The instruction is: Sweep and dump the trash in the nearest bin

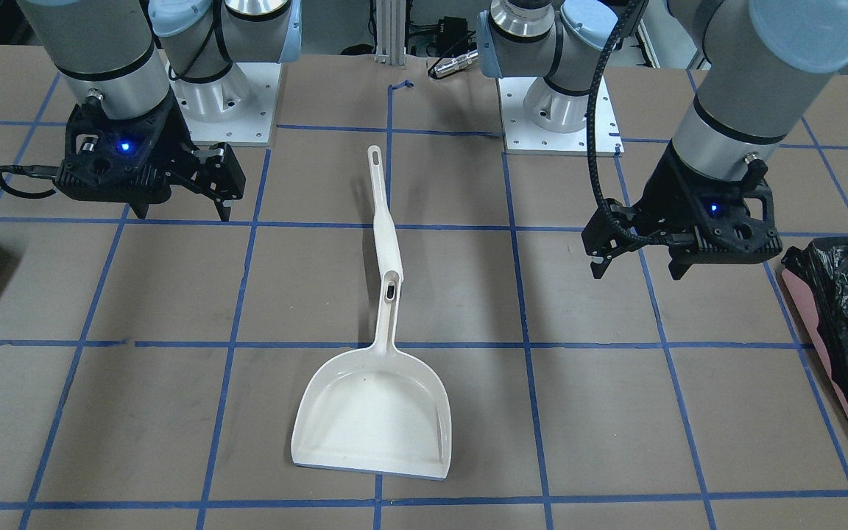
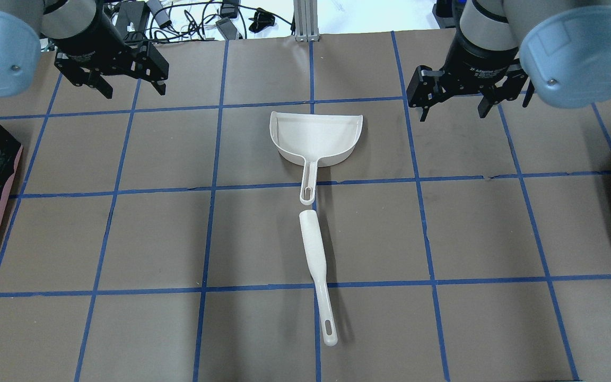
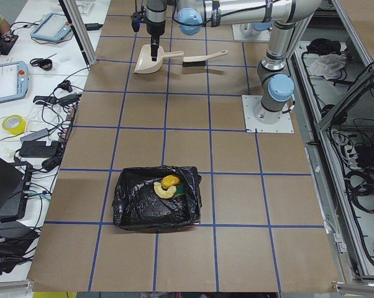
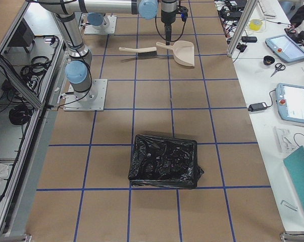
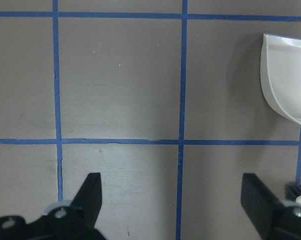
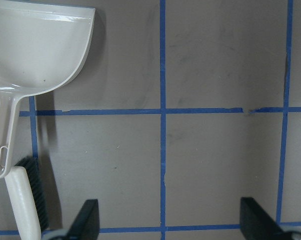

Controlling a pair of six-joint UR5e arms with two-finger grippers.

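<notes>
Trash (image 3: 165, 186): inside the bin (image 3: 128, 216), on its black liner.
Bin: on the counter (image 2: 125, 239), 9 o'clock from the dustpan (image 2: 316, 139), overhead view.
Left claw (image 2: 134, 91): wide open, empty, above counter.
Right claw (image 2: 454, 114): wide open, empty.

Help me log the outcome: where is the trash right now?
In the exterior left view the trash lies inside the black-lined bin at the robot's left end of the table, far from the dustpan and brush.
</notes>
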